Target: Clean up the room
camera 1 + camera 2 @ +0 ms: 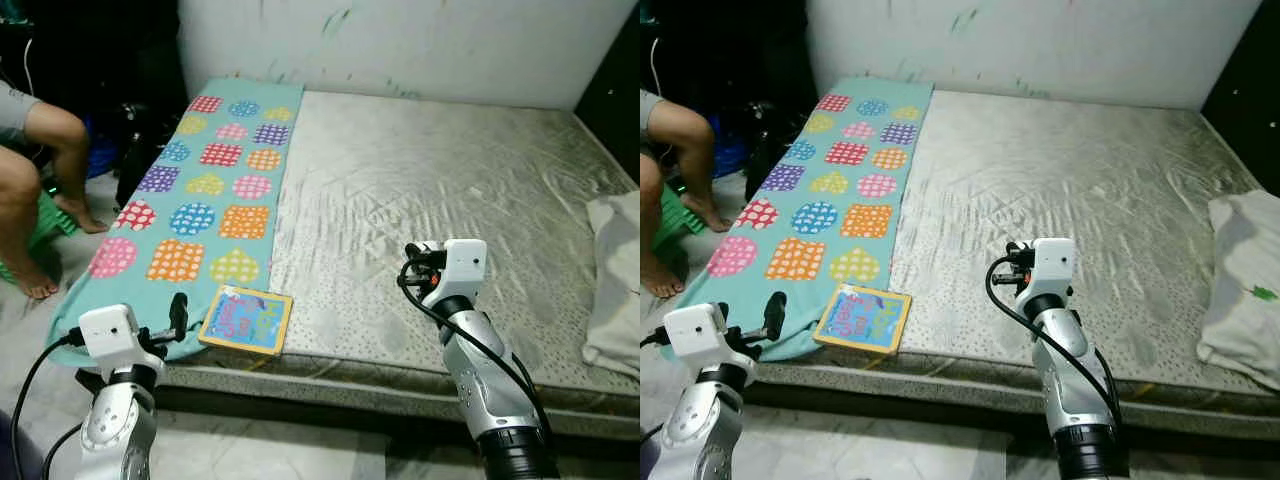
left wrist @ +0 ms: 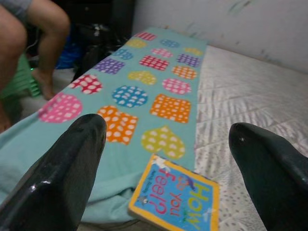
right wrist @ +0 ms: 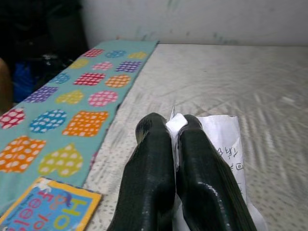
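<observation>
Book [image 1: 246,320] lies flat at the near edge of the bed [image 1: 450,190], close to its near left corner, partly on the turquoise patterned blanket [image 1: 205,190] that runs along the bed's left side. It looks like the next item to clear, so the tidying seems only partly done: the book is not yet picked up, and a white pillow [image 1: 615,280] sits at the bed's right edge.

Off the left edge of the bed, a person's legs [image 1: 40,180] show beside a green stool [image 1: 45,215].

The left end effector [image 2: 163,159] hovers near the bed's near left corner with its two fingers spread wide apart and nothing between them; the book lies just ahead and slightly below, between the lines of the two fingers but not touching them.

Further right, the right end effector [image 3: 175,144] is above the middle of the near edge, its fingers pinched together on a white slip of paper [image 3: 226,139] with printed text. The book lies well to its left.
</observation>
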